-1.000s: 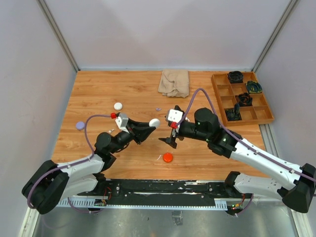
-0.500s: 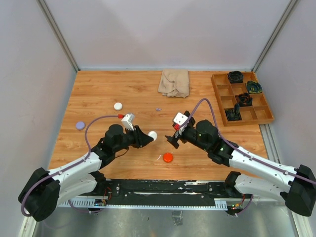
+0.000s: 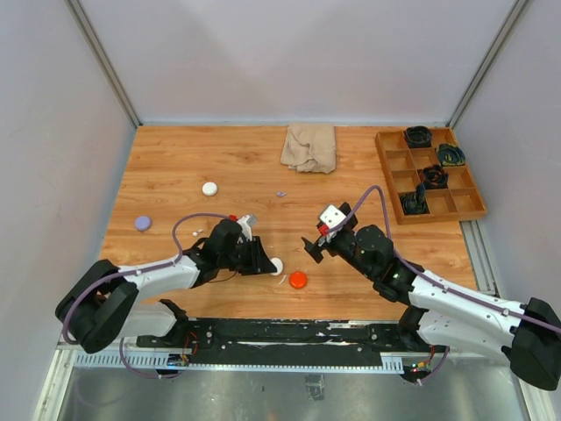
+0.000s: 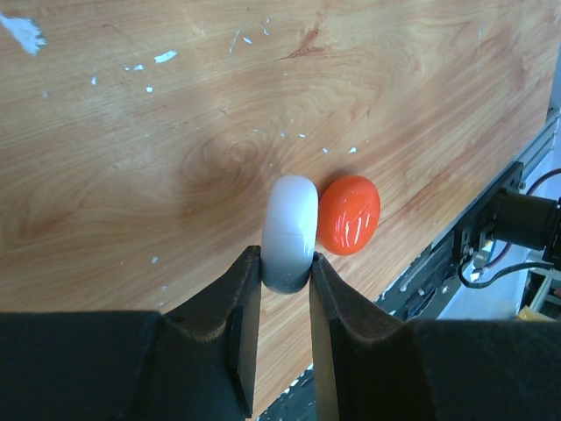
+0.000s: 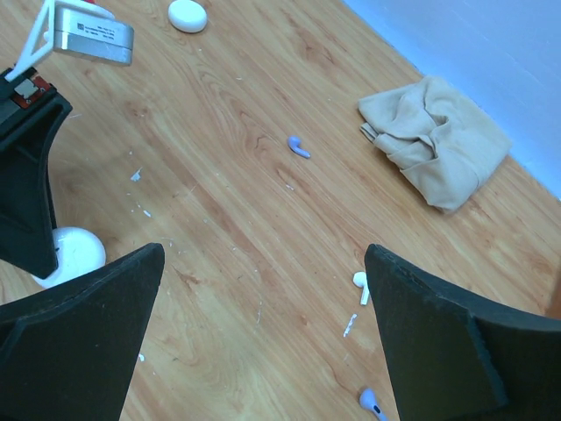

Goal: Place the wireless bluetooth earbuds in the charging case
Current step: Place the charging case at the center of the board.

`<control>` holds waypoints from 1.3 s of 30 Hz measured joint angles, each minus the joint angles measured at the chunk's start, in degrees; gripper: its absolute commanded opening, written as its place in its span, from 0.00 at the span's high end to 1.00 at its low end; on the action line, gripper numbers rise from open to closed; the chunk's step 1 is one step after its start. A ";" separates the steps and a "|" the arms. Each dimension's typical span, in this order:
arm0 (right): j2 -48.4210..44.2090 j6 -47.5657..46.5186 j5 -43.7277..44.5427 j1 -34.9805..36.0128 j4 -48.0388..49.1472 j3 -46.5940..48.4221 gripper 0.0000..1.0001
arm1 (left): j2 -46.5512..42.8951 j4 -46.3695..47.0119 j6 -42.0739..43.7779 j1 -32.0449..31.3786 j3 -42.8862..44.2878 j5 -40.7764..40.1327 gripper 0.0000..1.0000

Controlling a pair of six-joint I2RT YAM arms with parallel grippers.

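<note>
My left gripper [image 3: 268,262] is shut on a white round charging case [image 4: 290,230], held edge-on low over the table, right beside a red round case [image 4: 349,215]. The red case lies near the front edge [image 3: 298,280]. My right gripper [image 3: 310,251] is open and empty, hovering right of them [image 5: 263,351]. In the right wrist view a purple earbud [image 5: 299,146] lies ahead, a white earbud [image 5: 359,282] lies close to the right finger, and another purple earbud [image 5: 372,403] lies at the bottom. The far purple earbud also shows from above [image 3: 280,193].
A second white round case [image 3: 209,189] and a purple one [image 3: 142,223] lie at the left. A beige cloth [image 3: 308,146] lies at the back. A wooden tray [image 3: 393,189] holding dark coiled items stands at the back right. White flecks dot the wood.
My left gripper has moved nearer with the white case, down beside the red case. My right arm has drawn back toward the near right, still open.
</note>
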 measured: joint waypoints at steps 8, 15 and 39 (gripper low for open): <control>-1.86 0.22 1.18 -0.37 1.55 -1.62 0.02 | 6.43 -1.03 -1.09 -1.11 3.10 0.37 0.55; -1.90 0.46 1.31 -1.53 2.21 -1.68 0.02 | 7.32 -2.86 -1.81 -1.31 4.17 0.46 0.38; -4.52 0.74 2.67 -2.69 2.99 -3.69 0.02 | 2.14 -34.38 7.87 12.59 26.16 -26.71 0.01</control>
